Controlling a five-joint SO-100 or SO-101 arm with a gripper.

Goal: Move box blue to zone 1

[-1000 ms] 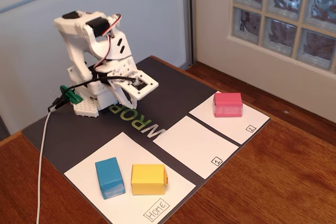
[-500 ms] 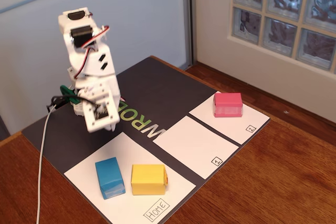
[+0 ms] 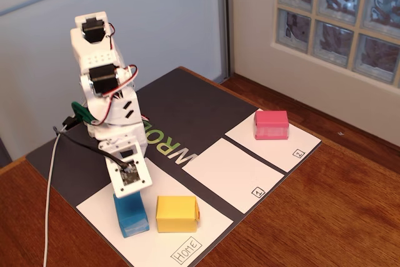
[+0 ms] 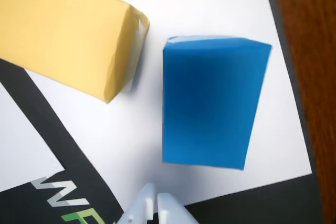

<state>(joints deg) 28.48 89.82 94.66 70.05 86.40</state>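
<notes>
Blue box [image 4: 210, 103] sits on the Home sheet [image 3: 100, 207], yellow box [image 4: 63, 30] at its 10 o'clock in the wrist view. I have swung down over it; my end effector [image 4: 156, 208] looks pressed together, holding nothing. Zone 1 [image 3: 228, 173] waits empty.

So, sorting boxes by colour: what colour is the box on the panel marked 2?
Pink; the box shows best in the fixed view.

Cyan-blue box [image 4: 210, 103] resting on Home panel, white zone 1 [image 3: 228, 173] bare
</notes>
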